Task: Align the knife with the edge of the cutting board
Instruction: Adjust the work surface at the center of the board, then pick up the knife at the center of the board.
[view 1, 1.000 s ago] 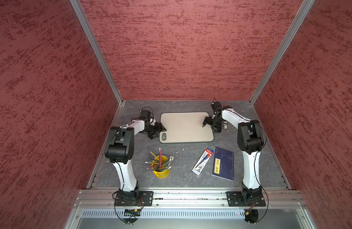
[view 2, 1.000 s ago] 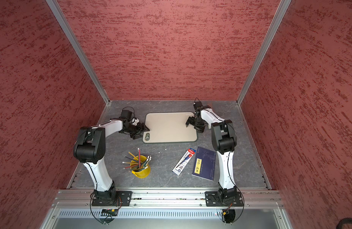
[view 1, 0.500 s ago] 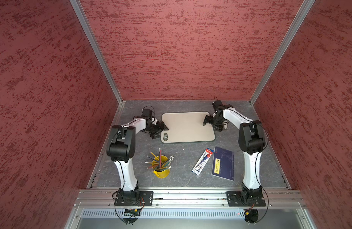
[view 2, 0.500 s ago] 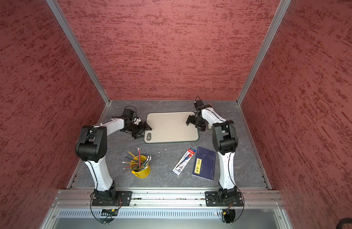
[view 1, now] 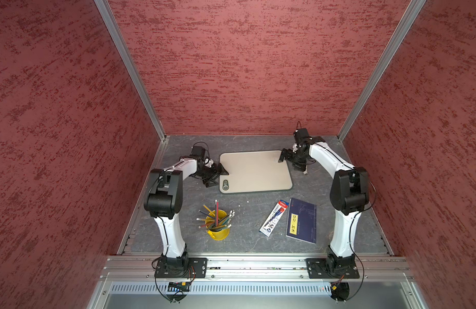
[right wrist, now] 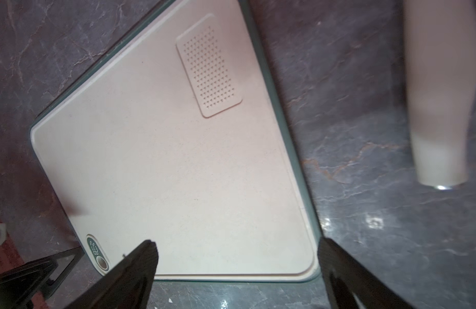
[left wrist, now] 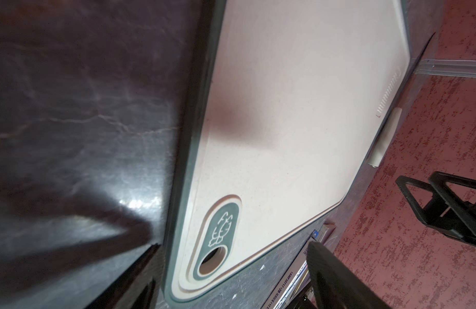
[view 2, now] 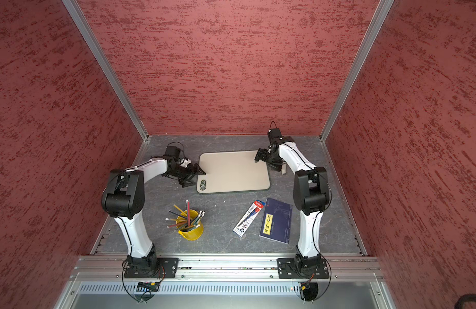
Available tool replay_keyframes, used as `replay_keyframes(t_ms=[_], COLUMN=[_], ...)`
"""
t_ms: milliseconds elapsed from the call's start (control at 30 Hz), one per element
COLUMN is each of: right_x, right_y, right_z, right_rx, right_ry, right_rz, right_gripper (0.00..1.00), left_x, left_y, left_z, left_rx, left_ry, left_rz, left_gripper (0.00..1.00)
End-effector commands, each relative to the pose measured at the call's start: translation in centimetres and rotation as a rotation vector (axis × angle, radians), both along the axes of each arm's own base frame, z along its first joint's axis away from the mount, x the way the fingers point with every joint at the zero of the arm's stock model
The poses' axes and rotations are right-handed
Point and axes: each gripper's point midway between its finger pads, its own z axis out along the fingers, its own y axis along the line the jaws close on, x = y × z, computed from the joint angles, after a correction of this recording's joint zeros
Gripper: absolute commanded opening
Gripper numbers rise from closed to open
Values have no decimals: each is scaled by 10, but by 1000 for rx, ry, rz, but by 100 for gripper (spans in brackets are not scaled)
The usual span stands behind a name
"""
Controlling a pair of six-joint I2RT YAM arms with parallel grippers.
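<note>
We see both end effectors spread, pinching nothing
Left end effector point(view 1: 218, 177) at hole corner of cutting board point(view 1: 255, 171); right end effector point(right wrist: 238, 244) above board's opposite end
Knife point(right wrist: 440, 107) on table point(view 1: 247, 211) just outboard of right end effector, white handle lying roughly along board's short edge, narrow gap between
Blade hidden from us
We judge placement mostly done; remaining: confirm parallel, back away

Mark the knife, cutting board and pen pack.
knife point(right wrist: 440, 107), right wrist view, white handle.
cutting board point(view 1: 255, 171), in a top view, bare beige surface.
pen pack point(view 1: 275, 218), in a top view, its middle.
</note>
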Motion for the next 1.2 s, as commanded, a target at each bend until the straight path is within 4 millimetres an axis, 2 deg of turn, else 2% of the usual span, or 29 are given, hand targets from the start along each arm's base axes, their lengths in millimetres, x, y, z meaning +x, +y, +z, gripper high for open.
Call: replay_keyframes(t_ms=[0, 133, 233, 367, 500, 567, 733, 900, 1167], right_x=[-6, -3, 3, 25, 45, 50, 67, 77, 70], right_y=[-39, -64, -83, -99, -108, -114, -115, -120, -122], right_z=[5, 10, 9, 2, -17, -26, -37, -53, -85], right_rx=[-111, -192, -218, -264, -306, -316, -311, -316, -325], right_ry=[31, 17, 33, 37, 58, 74, 59, 64, 126], right_rz=[-33, -50, -97, -118, -99, -105, -95, -89, -60], right_gripper=[98, 98, 98, 96, 93, 91, 82, 77, 66], left_x=[6, -1, -14, -37, -61, -68, -78, -82, -85], left_y=[8, 19, 30, 39, 44, 44, 46, 46, 49], left_z=[44, 65, 67, 55, 38, 35, 34, 31, 26], left_rx=[-15, 9, 37, 73, 104, 104, 114, 120, 142], left_ry=[-95, -130, -108, -64, -11, -1, 5, 21, 38], left_rz=[17, 54, 99, 125, 133, 136, 140, 135, 131], left_gripper=[87, 88, 87, 87, 86, 86, 86, 86, 86])
